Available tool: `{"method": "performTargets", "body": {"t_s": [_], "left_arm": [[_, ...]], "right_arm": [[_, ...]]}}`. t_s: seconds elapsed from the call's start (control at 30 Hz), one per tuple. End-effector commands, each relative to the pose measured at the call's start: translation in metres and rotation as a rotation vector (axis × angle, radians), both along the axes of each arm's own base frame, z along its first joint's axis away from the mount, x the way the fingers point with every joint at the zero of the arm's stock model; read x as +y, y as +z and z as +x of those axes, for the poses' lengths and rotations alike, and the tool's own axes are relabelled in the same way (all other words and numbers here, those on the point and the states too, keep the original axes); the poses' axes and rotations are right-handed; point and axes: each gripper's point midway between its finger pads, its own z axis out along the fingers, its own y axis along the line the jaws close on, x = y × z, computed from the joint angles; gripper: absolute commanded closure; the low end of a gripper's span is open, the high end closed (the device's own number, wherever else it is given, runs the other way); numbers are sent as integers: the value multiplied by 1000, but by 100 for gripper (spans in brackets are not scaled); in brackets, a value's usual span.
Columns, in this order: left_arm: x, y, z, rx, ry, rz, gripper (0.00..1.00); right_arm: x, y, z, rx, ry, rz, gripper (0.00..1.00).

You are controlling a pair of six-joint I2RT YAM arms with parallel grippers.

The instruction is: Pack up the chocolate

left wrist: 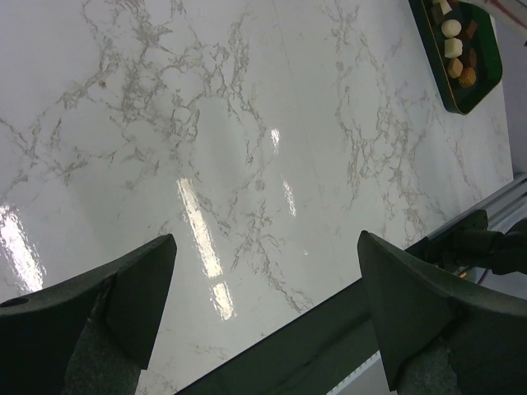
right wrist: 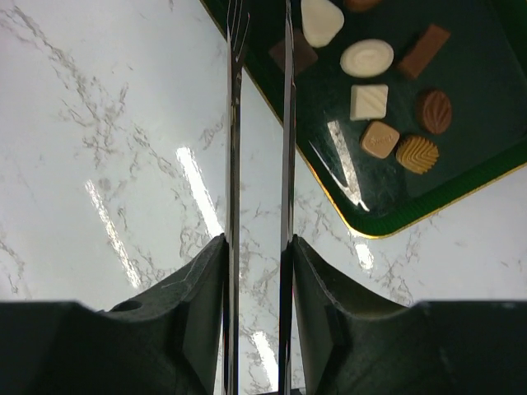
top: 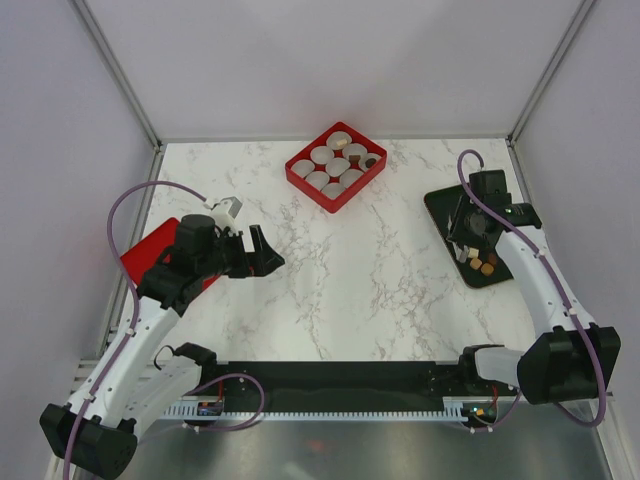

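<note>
Tweezers (right wrist: 233, 206) gripped in right end effector (right wrist: 257, 247), tips beside chocolate (right wrist: 380, 139)

bright even overhead light; white glare streaks on the glossy table (left wrist: 198, 230); soft shadows.

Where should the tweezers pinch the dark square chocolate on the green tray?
Across two opposite straight edges of the dark square chocolate, coming down from above with the tweezers in the right gripper. It lies flat on the tray, so its parallel sides probably pinch best.

No legible text, label, brand, number or sign on any surface in view.
</note>
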Motion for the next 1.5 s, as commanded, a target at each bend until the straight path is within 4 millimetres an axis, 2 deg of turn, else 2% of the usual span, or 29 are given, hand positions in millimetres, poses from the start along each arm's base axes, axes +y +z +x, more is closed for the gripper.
{"method": "performTargets", "body": {"t_s": [0.0,0.2,0.67,1.47], "left_arm": [[-5,6,1,-46,-54,-7,0],[-6,6,1,-45,-58,-10,0],[-6,7,1,-50,-59,-10,0],[-6,6,2,-48,-55,-7,0]], "right_arm": [[3,0,-15,5,-27,45,57],[1,-14,-25,31,-86,62,55],[-1,-40,-28,60,-136,69,55],[-12,-53,-27,99,-140,40,51]]}}
